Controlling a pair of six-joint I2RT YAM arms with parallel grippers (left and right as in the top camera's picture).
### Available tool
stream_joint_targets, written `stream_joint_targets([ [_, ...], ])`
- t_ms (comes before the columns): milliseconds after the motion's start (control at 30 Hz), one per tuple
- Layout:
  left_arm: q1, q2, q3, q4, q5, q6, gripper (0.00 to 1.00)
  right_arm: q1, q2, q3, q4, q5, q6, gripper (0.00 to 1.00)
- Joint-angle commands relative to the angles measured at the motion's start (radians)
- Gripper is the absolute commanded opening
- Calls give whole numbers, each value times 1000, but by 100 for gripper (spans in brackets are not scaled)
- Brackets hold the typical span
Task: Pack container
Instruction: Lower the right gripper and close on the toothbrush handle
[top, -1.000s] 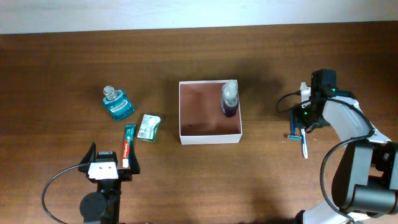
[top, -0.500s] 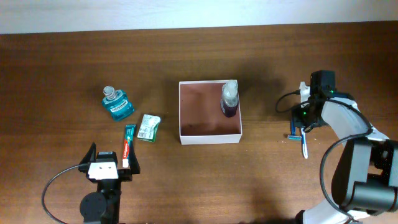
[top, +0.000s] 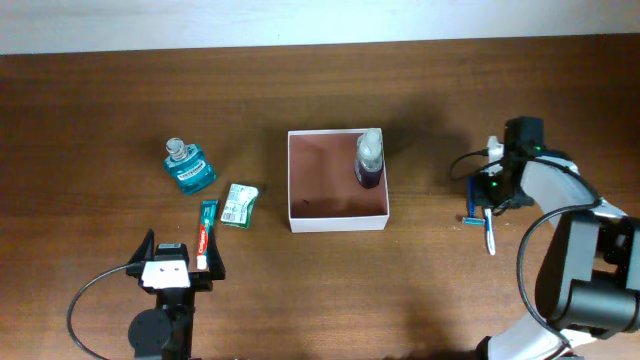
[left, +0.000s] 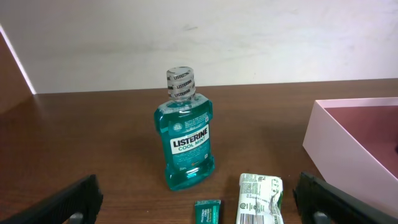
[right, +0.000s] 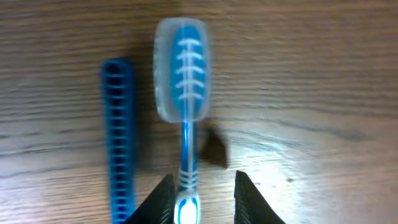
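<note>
Overhead, I see the table filling most of the picture, dark brown wood. The container sits at its middle, open top up, white walls around a reddish-brown floor. A clear bottle with purple liquid stands inside it, in the far right corner; the other parts of the floor show bare.

My left gripper is held up above the table at the near left edge, well apart from the container. From the left wrist its two fingers show only at the bottom corners of the picture, spread wide with nothing between them but the table and the items ahead.

My right gripper is over by the right edge. In the right wrist view its fingers stand apart, one on each side of the toothbrush handle. The handle lies nearer the finger on the picture's left. I cannot tell whether that finger touches it.

The mouthwash stands upright left of the container, teal with a clear cap. Nearer to me lie a green packet and, just beside it, the toothpaste, both flat on the wood.

The toothbrush has a clear cover over its head. A blue razor lies parallel to it, close by but apart.
</note>
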Motion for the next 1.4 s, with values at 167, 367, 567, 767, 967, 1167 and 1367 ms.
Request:
stream_joint_targets([
  [167,-4,-7,-2,-7,0,16,99,-68,9,-13,-46,-40,36,25],
  [367,-4,-7,-2,-7,0,16,99,-66,9,-13,-50,-62,36,25],
  [567,-4,-7,-2,-7,0,16,99,-68,9,-13,-104,-61,37,25],
  [767,-4,-7,-2,-7,0,16,99,-68,9,-13,-114,-61,36,25],
  [967,-4,-7,-2,-7,0,16,100,-68,9,-13,-113,-61,37,21],
  [1167,-4,-7,-2,-7,0,16,99,-68,9,-13,-121,-53,37,9],
  [1367,-4,-7,-2,-7,0,16,99,-68,9,-13,-121,-53,37,4],
])
